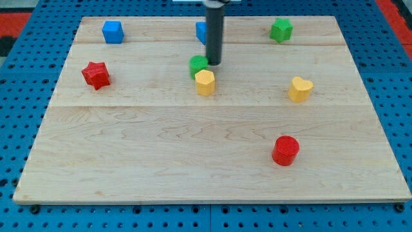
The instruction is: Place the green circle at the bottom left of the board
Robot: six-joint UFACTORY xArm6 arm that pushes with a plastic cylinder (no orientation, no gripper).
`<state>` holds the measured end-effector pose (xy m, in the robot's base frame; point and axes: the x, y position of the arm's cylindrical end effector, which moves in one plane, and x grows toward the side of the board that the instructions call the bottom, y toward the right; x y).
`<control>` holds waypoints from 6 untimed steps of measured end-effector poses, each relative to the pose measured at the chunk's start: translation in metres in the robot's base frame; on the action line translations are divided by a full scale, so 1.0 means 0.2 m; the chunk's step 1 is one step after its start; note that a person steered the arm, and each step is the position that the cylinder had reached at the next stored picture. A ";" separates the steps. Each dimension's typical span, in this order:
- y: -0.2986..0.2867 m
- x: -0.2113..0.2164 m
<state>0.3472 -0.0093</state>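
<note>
The green circle (197, 64) sits on the wooden board (129, 148) a little above the middle, touching the yellow hexagon (205, 82) just below it. My tip (213, 63) is right beside the green circle, on its right edge. The dark rod rises straight up from there and partly hides a blue block (201, 31) at the view's top.
A blue cube (112, 31) is at the top left, a green star (280, 29) at the top right, a red star (96, 75) at the left, a yellow heart (300, 89) at the right, a red cylinder (285, 150) at the lower right.
</note>
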 end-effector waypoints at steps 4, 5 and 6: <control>-0.70 0.57; -0.63 0.52; -0.83 0.48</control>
<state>0.4433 -0.1757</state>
